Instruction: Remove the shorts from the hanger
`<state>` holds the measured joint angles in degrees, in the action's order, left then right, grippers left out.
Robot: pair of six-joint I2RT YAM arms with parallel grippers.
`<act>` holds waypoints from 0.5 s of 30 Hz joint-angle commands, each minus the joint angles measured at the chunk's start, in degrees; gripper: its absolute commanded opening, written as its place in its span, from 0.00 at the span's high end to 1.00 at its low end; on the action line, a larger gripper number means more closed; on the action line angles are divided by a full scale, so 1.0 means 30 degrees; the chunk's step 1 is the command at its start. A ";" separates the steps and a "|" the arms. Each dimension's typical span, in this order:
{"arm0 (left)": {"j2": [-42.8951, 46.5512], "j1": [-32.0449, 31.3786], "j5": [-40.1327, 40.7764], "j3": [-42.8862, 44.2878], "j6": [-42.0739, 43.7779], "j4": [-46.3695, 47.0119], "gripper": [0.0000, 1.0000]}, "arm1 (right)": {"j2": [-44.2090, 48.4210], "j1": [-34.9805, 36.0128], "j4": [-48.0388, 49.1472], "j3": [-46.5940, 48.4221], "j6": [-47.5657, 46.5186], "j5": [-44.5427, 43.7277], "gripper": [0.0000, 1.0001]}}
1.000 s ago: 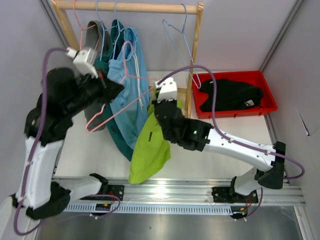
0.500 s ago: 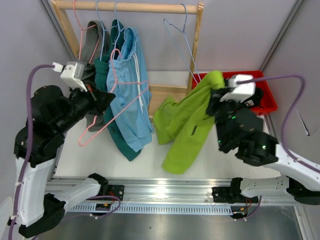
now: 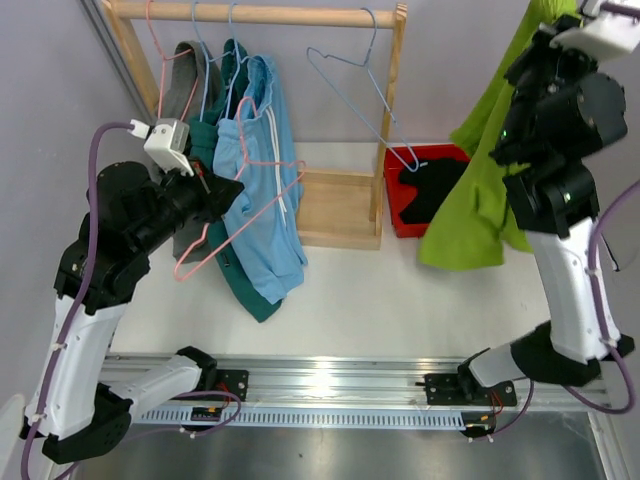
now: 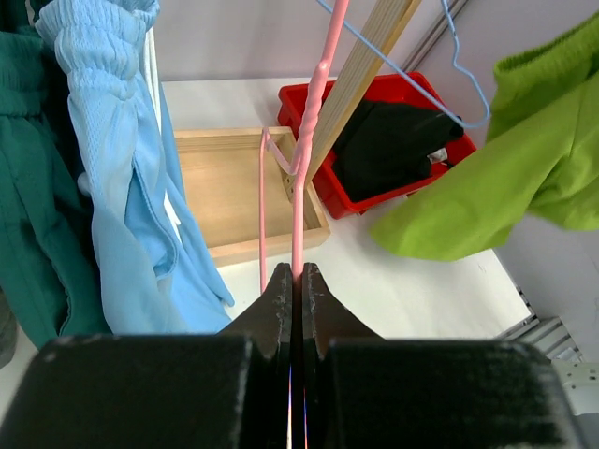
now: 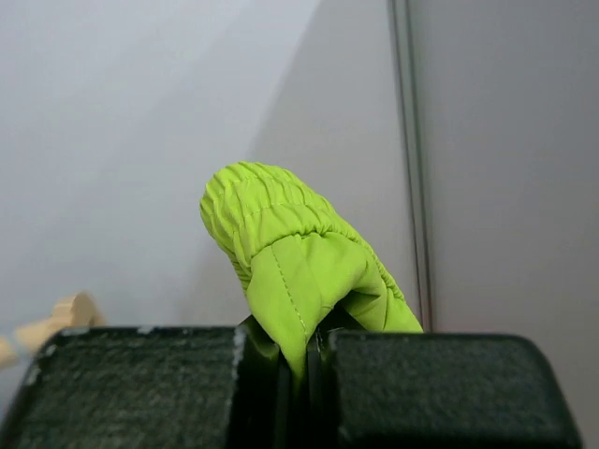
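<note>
My right gripper (image 5: 301, 341) is shut on the waistband of the lime green shorts (image 5: 290, 253). It holds them high at the right, and they hang down (image 3: 470, 200) over the red bin (image 3: 398, 226). The black shorts (image 3: 425, 185) lie in that bin. My left gripper (image 4: 298, 271) is shut on the wire of a bare pink hanger (image 3: 250, 215), in front of the rack. The grey shorts (image 3: 185, 75), dark teal shorts (image 3: 240, 280) and light blue shorts (image 3: 265, 200) hang on hangers from the wooden rail (image 3: 300, 15).
An empty blue wire hanger (image 3: 350, 90) hangs on the rail near the right post. The rack's wooden base tray (image 3: 340, 210) sits on the white table between the hanging shorts and the bin. Grey walls close in at the back and on both sides.
My right arm has swung up and to the right, carrying the lime green shorts from the table's middle to above the red bin. My left gripper still holds the pink hanger and has shifted slightly.
</note>
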<state>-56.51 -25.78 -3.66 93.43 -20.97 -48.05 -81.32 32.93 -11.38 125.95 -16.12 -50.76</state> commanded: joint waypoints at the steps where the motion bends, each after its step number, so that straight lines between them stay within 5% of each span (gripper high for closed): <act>1: -0.0147 -0.0108 -0.0303 -0.0408 0.0252 0.1660 1.00 | -0.2565 -0.3023 -0.0162 0.3067 0.0856 0.3616 1.00; 4: -0.0293 -0.0108 -0.0274 -0.0585 0.0281 0.1867 1.00 | -0.4268 -0.5428 0.0332 0.4423 0.2465 0.4670 1.00; 11: -0.0557 -0.0108 -0.0244 -0.0586 0.0603 0.2043 1.00 | -0.5793 -0.8131 0.2269 0.2227 0.4755 0.5934 1.00; 15: -0.1200 -0.0108 -0.0156 -0.0441 0.0633 0.2598 1.00 | -0.4890 -0.8719 0.4687 -0.2010 0.6159 0.6287 1.00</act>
<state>-58.92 -25.78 -3.64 91.61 -20.40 -44.56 -99.48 7.44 -7.84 125.21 -2.90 -34.83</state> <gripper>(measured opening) 0.026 0.032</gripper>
